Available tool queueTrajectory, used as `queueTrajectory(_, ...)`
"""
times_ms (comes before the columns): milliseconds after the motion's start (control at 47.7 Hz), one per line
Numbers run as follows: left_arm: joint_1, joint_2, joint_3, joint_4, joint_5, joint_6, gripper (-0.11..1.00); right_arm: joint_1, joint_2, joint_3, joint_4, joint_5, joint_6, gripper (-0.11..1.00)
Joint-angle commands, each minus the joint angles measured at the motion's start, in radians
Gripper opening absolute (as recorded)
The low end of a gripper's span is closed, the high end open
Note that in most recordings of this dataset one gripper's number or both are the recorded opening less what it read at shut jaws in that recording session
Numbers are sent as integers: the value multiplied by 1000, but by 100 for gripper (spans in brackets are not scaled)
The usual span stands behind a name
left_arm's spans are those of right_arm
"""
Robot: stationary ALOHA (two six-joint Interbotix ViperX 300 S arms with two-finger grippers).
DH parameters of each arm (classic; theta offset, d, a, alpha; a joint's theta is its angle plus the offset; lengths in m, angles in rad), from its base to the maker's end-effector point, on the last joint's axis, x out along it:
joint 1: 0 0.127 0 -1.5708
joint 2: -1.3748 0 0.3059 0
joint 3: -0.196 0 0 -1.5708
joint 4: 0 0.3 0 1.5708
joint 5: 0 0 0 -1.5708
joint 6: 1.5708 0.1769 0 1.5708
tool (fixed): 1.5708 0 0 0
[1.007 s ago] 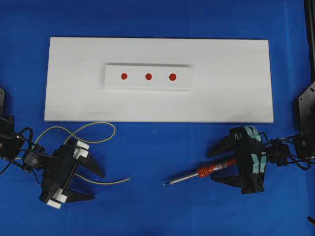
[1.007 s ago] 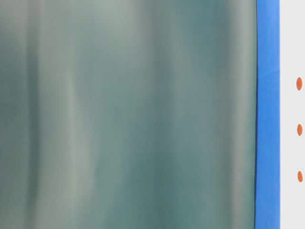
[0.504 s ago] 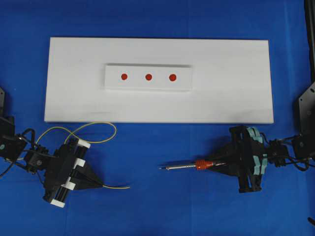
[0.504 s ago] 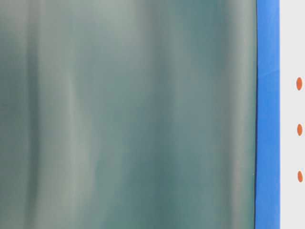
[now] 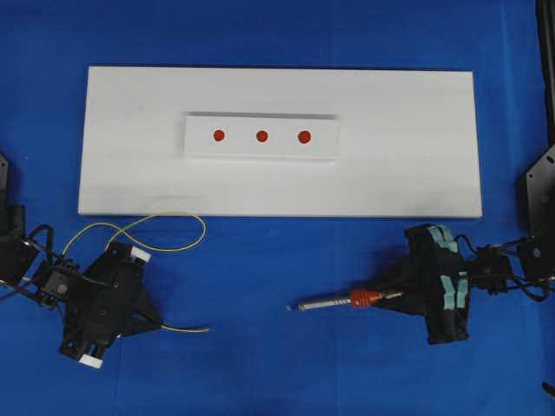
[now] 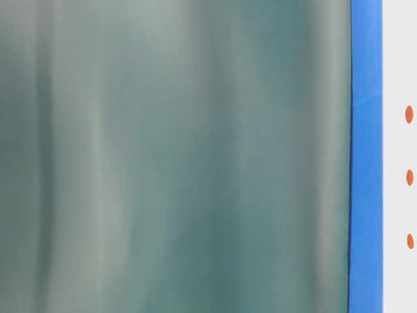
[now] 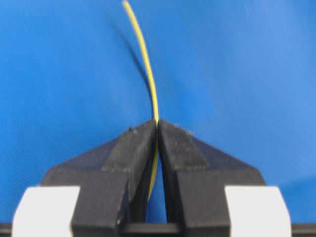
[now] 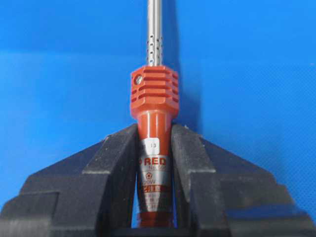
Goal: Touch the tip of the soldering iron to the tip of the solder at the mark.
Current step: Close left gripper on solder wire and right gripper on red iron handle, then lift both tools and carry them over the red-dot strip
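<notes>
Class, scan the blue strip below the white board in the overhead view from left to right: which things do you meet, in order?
left gripper → tip of the solder → tip of the soldering iron → ribbed red collar → right gripper

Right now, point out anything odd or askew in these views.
The table-level view is mostly blocked by a blurred grey-green surface, so it shows almost nothing of the work. Otherwise nothing stands out: the thin yellow solder wire and orange-red soldering iron sit straight between closed jaws.

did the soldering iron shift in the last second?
Yes. In the overhead view the soldering iron turned from slanting to nearly parallel with the white board's front edge, now clamped in the right gripper; its tip ended closer to that edge.
</notes>
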Motion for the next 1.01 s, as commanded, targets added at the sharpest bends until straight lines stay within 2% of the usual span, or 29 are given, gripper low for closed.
queueTrajectory(0,3,-91,-43,0,129,-3,3,-5,-86,-15,-3,74,-17,6)
queueTrajectory(315,43,-273,-172,9,526,-3,3,-94,-373,-114,-6,541,-97,6)
queueTrajectory(462,52,-302,-209,11,620,-3,3,-121,-448,-175,-29,712,-120,6)
queueTrajectory(587,60,-304,-230,11,657,-3,3,-146,-459,-199,-41,772,-120,6)
queueTrajectory(797,94,-302,-245,11,661,-3,3,-192,-453,-202,-44,796,-120,6)
queueTrajectory(986,183,-284,-293,11,704,3,3,-310,-453,-218,-58,876,-120,6)
